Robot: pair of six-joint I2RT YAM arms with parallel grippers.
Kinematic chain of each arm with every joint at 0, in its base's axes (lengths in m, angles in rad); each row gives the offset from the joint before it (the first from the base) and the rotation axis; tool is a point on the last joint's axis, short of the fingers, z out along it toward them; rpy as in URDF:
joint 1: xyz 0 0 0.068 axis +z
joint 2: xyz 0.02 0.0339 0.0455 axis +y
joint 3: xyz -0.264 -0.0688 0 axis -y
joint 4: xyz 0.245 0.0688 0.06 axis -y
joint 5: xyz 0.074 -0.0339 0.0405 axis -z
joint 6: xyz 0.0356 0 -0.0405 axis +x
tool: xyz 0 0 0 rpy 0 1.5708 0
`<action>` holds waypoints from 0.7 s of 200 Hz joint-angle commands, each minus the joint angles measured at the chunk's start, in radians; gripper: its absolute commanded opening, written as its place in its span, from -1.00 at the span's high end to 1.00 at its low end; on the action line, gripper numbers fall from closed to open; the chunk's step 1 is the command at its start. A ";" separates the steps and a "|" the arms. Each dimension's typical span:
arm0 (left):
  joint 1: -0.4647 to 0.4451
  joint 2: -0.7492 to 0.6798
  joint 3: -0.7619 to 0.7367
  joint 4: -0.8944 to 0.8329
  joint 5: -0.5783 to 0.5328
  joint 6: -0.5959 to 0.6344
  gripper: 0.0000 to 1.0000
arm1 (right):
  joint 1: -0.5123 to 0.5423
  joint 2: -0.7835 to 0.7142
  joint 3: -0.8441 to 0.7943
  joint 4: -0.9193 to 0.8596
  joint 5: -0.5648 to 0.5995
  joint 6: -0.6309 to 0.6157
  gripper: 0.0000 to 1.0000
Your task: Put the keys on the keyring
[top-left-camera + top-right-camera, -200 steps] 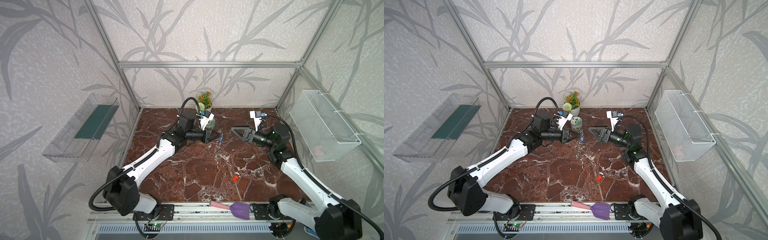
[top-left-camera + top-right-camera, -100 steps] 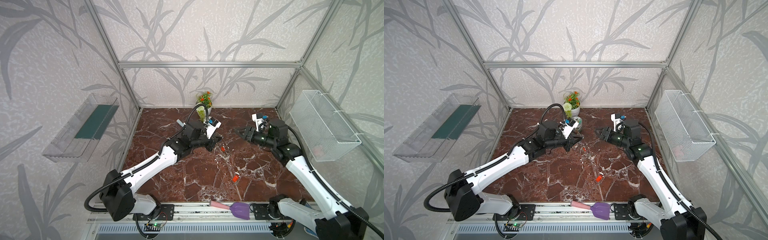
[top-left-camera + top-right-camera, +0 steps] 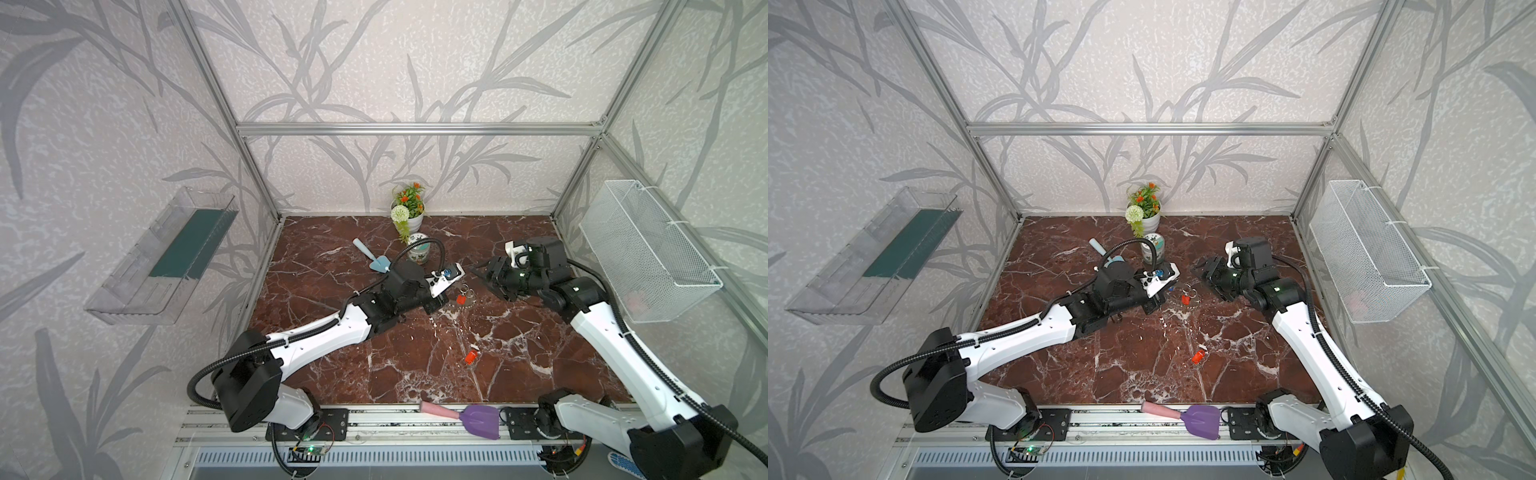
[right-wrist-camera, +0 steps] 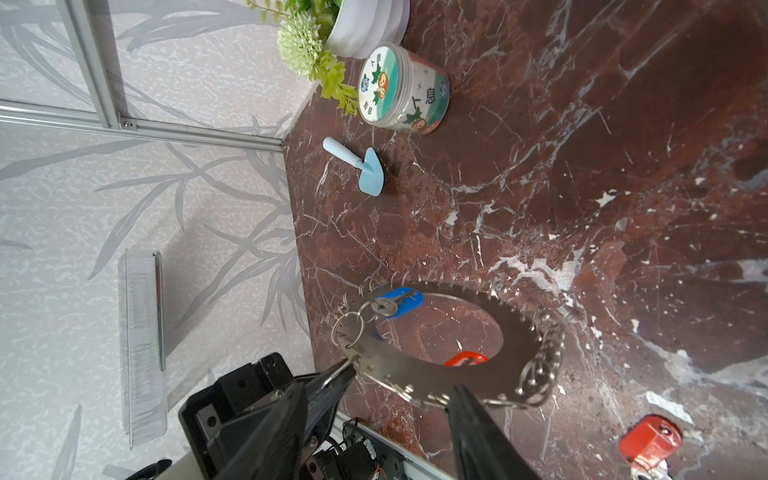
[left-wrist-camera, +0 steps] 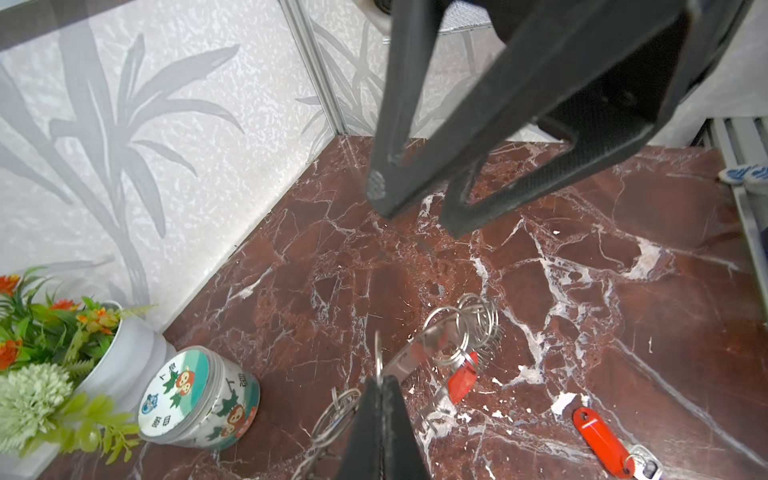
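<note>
The right gripper (image 5: pixel 419 208) had drawn back, jaws half open. The left gripper (image 5: pixel 380 392) pinched the flat, toothed grey-metal keyring (image 4: pixel 399 370).

- Tabletop (image 3: pixel 332 266): dark red-brown marble pattern with white veining.
- Keyring (image 4: pixel 415 376): plain grey metal, edged with silver wire rings.
- Blue key (image 4: pixel 401 301): blue head, silver blade.
- Red-orange key (image 5: pixel 598 440), lying apart from the left gripper (image 5: pixel 380 384): red-orange head.
- Left gripper and right gripper (image 5: pixel 419 212): black.
- Cup (image 5: pixel 199 399): white body, teal lid, orange-and-green cartoon print.
- Small trowel (image 4: pixel 365 170): light blue.
- Large trowel (image 3: pixel 478 419): purple blade, pink handle.
- Walls (image 3: pixel 415 62): pale, with a grey leaf pattern.
</note>
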 commanded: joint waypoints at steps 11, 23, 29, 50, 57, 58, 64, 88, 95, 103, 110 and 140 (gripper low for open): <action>-0.025 0.033 -0.011 0.093 -0.051 0.157 1.00 | 0.012 0.021 0.028 -0.085 -0.023 0.090 -0.02; -0.031 0.045 -0.012 0.103 -0.055 0.167 1.00 | 0.018 0.028 0.030 -0.086 -0.024 0.101 0.03; -0.034 0.052 -0.013 0.108 -0.058 0.171 1.00 | 0.020 0.032 0.027 -0.087 -0.026 0.108 0.06; -0.042 0.074 -0.013 0.123 -0.066 0.184 1.00 | 0.030 0.048 0.016 -0.074 -0.032 0.127 0.23; -0.045 0.081 -0.013 0.125 -0.072 0.190 1.00 | 0.032 0.052 0.011 -0.070 -0.034 0.132 0.28; -0.046 0.081 -0.014 0.125 -0.073 0.192 1.00 | 0.032 0.053 0.010 -0.068 -0.034 0.134 0.28; -0.049 0.087 -0.014 0.127 -0.079 0.197 1.00 | 0.035 0.054 0.003 -0.061 -0.040 0.140 0.33; -0.057 0.094 -0.023 0.141 -0.089 0.208 1.00 | 0.046 0.067 -0.007 -0.054 -0.049 0.155 0.42; -0.060 0.097 -0.023 0.141 -0.093 0.212 1.00 | 0.052 0.070 -0.011 -0.051 -0.047 0.159 0.42; -0.062 0.099 -0.025 0.141 -0.094 0.215 1.00 | 0.057 0.073 -0.013 -0.048 -0.046 0.160 0.43; -0.065 0.099 -0.026 0.142 -0.096 0.219 1.00 | 0.059 0.077 -0.017 -0.047 -0.044 0.163 0.43; -0.074 0.099 -0.031 0.144 -0.104 0.223 1.00 | 0.069 0.089 -0.030 -0.038 -0.034 0.172 0.51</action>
